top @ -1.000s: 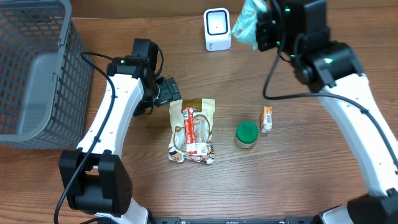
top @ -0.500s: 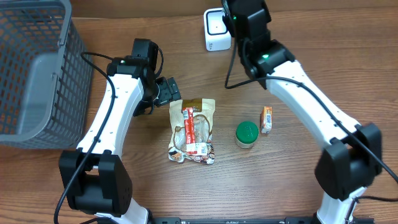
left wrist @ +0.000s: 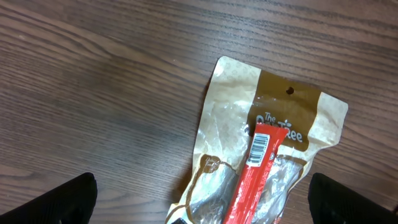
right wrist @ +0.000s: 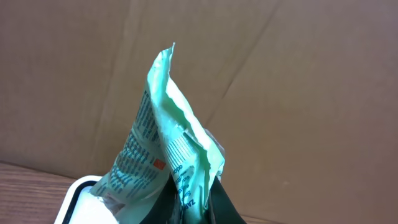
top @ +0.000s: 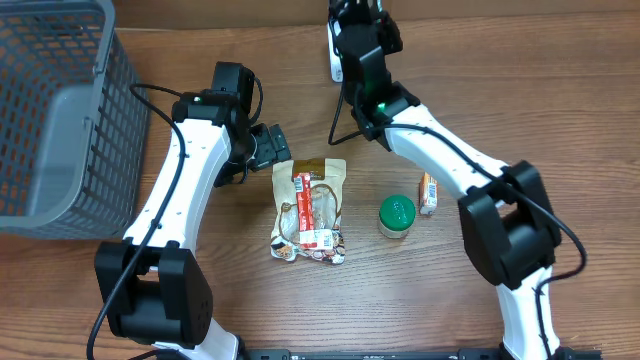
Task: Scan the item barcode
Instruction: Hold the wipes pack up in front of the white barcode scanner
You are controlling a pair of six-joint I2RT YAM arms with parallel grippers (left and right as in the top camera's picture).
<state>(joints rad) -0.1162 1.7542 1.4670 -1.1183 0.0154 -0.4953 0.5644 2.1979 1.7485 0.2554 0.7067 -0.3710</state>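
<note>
Swung left: right end effector (right wrist: 189,208) gripping green packet (right wrist: 165,143).

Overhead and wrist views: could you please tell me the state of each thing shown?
left gripper, open, near the pouch.
right gripper, shut on the packet.
packet, held upright, crumpled.
pouch, lying flat, logo up.
jar, upright, lid on.
box, lying flat.
scanner, mostly hidden by the right arm.

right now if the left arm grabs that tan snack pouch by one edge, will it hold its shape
Probably not: the tan pouch is thin, crinkled film, so it would likely sag. It looks flat and light. The red stick lying across it might slide off, if separate.
</note>
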